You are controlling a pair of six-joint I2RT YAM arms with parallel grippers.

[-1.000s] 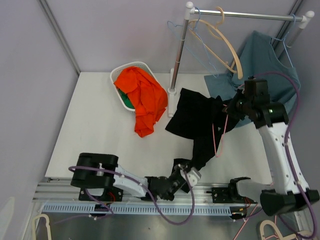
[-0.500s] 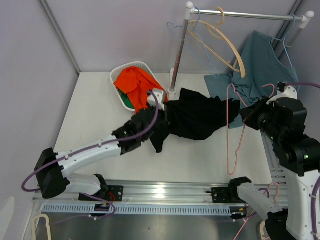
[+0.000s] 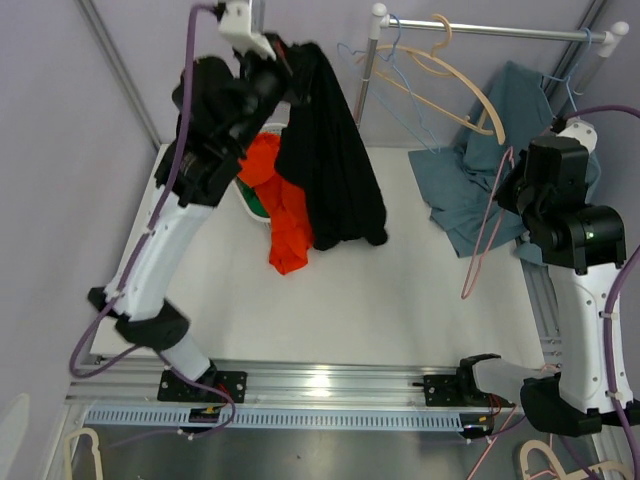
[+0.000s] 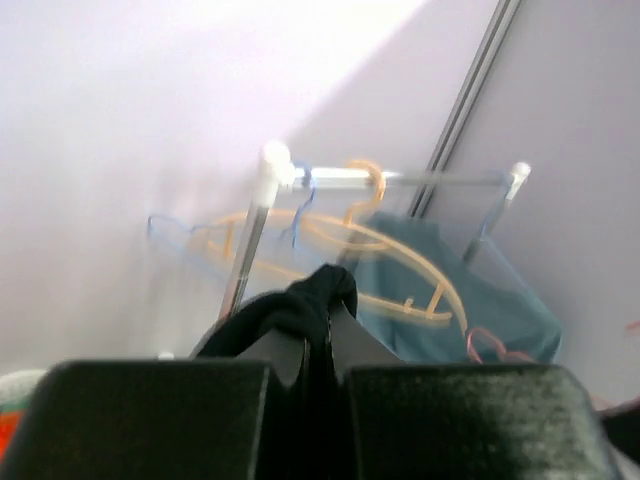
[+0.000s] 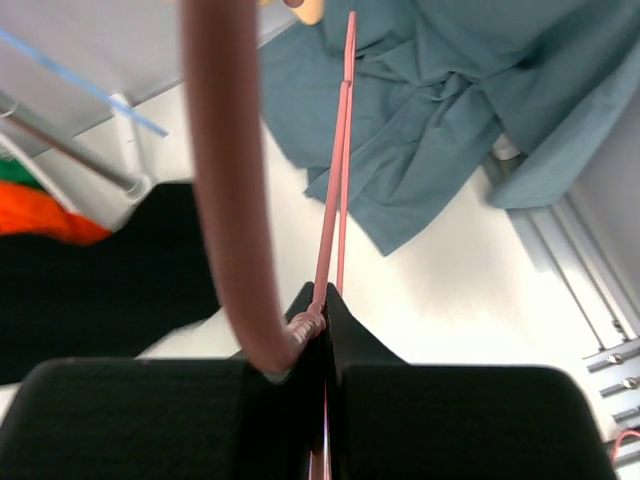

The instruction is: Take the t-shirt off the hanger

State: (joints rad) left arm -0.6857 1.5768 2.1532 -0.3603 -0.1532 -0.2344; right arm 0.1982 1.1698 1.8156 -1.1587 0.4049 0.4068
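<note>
Limp black t-shirt (image 3: 335, 170) free of pink wire hanger (image 5: 225, 200) — left tool (image 4: 318, 350) clamps shirt aloft, right tool (image 5: 322, 330) pinches bare hanger — only set-down remains.

- Your white table (image 3: 400, 310) runs from the metal rail (image 3: 330, 385) at the near edge to the back wall.
- At back left you see a white basket (image 3: 248, 203), with an orange cloth (image 3: 287, 228) spilling over its rim onto the tabletop.
- At back right, a teal cloth (image 3: 465, 205) lies crumpled on the corner.

White arm links (image 3: 165, 250); black joint housings (image 3: 575, 230); purple cables (image 3: 188, 50); black blocky claw fingers (image 4: 150, 420).
</note>
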